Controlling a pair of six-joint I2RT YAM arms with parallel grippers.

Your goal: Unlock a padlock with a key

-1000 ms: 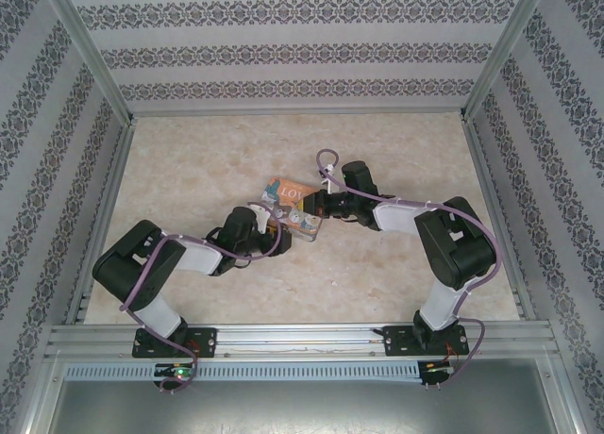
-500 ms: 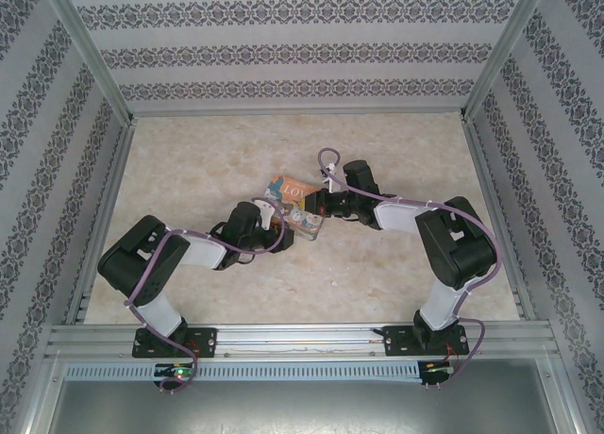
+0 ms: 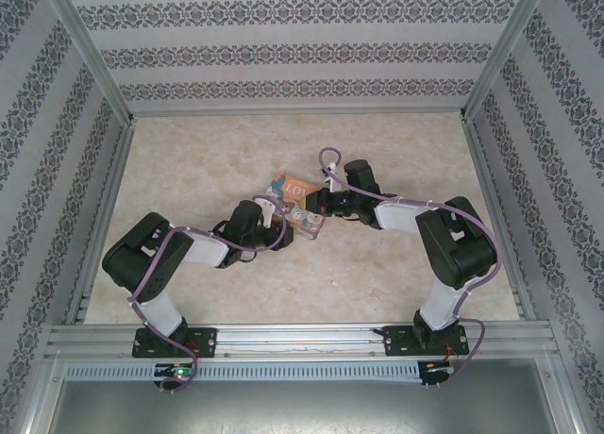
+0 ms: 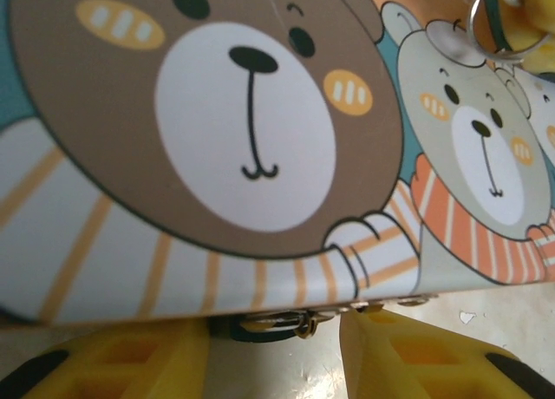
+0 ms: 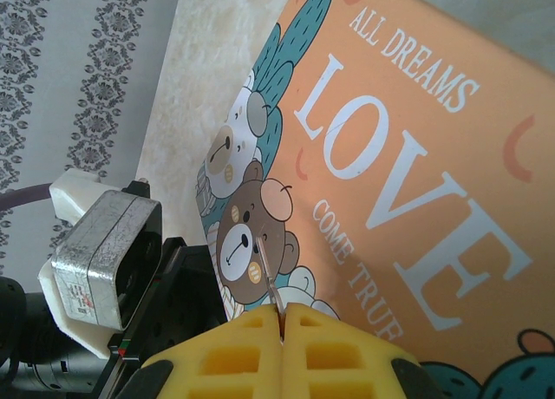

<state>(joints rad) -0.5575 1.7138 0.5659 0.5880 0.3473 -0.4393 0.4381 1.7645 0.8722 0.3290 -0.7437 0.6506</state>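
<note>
Key sits pinched in the right gripper by the tin; the left gripper gapes at its side.

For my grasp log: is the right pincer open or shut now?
Shut. In the right wrist view the right pincer presses its yellow fingers together on a thin metal blade, apparently the key.

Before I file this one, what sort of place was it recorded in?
Most likely a purpose-built robot test cell, not a real room: patterned wall panels close in three sides, an aluminium frame edges the marble-look tabletop, and the left arm and right arm are bolted at its near edge.
</note>
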